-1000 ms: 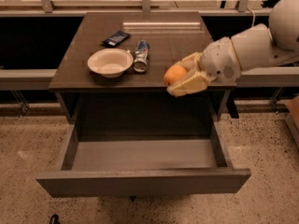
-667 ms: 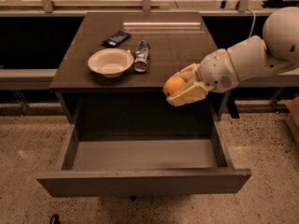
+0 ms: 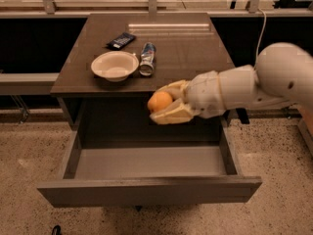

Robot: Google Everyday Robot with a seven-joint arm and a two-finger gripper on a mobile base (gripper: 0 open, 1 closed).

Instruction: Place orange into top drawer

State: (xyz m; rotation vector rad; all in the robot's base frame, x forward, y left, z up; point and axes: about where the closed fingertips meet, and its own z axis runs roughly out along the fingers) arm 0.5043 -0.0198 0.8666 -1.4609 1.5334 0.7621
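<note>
**Orange in grip over the open top drawer: lowering and release yet to do**

- Top drawer (image 3: 146, 191): pulled fully out, floor bare. This is your reference for every entry below.
- Gripper (image 3: 161, 106): above the drawer's rear half, about mid-width, with the arm reaching in from the drawer's right side. Its cream fingers (image 3: 172, 115) are clamped round the fruit, one above and one below.
- Orange (image 3: 159, 101): held in that grip, clear of the drawer floor and not touching the walls.
- Dark table (image 3: 188, 48): directly above and behind the drawer.
- White bowl (image 3: 115, 65): on the table, behind the drawer's left half.
- Drink can (image 3: 146, 59): lying on the table, behind the drawer near mid-width.
- Dark packet (image 3: 121, 40): farther behind the drawer, left of centre.

Step in hand, as you may judge it: transport, with the fruit positioned over the cavity. The next move calls for lowering close to the drawer floor before you part the fingers. A round fruit let go from height is likely to roll toward a wall.
</note>
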